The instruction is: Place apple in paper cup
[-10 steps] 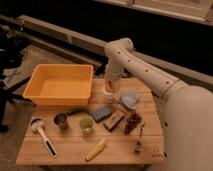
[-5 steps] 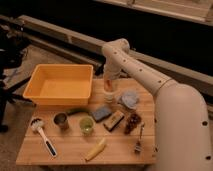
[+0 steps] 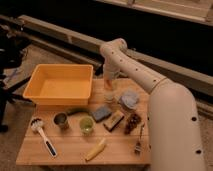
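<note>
The white paper cup [image 3: 109, 97] stands on the wooden table [image 3: 70, 147], just right of the yellow bin. My gripper [image 3: 108, 86] points straight down directly above the cup, at the end of the white arm that reaches in from the right. The reddish-orange apple [image 3: 107, 81] shows at the gripper's tip, just over the cup's rim. The gripper is opening, and the arm hides part of the apple.
A yellow bin [image 3: 60, 85] fills the table's back left. Around the cup lie a blue-grey cloth [image 3: 130, 99], a blue sponge [image 3: 101, 113], a snack bar [image 3: 115, 120], a dark cluster [image 3: 132, 122], a fork [image 3: 138, 143], a green cup [image 3: 86, 125], a dark metal cup [image 3: 61, 120], a brush [image 3: 42, 135] and a yellow corn-like piece [image 3: 95, 149].
The arm's elbow has shifted slightly left and more of the white arm fills the right side. The gripper stays over the paper cup.
</note>
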`<state>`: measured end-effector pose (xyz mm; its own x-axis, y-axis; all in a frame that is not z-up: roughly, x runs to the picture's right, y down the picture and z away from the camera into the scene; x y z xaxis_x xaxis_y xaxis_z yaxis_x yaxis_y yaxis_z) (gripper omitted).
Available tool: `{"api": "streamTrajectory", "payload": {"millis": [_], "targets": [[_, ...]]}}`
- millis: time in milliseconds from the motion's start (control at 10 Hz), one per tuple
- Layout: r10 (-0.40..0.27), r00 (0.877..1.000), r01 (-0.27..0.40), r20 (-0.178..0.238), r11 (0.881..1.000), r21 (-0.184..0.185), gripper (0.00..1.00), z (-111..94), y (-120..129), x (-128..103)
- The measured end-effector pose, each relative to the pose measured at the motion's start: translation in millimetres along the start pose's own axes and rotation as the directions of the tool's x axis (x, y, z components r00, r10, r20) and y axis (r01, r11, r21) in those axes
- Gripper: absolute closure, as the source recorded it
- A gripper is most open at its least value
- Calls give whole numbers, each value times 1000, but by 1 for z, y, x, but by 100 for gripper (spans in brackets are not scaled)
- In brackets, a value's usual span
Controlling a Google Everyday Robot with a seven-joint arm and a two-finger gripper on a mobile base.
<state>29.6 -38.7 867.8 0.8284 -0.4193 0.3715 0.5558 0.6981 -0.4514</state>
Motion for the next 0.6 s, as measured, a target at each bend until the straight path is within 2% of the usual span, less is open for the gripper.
{"api": "streamTrajectory", "payload": {"millis": [200, 600], "targets": [[6, 1000, -6, 0, 1000, -6, 22, 3, 0, 2], [6, 1000, -6, 22, 1000, 8, 20, -1, 1, 1]]}}
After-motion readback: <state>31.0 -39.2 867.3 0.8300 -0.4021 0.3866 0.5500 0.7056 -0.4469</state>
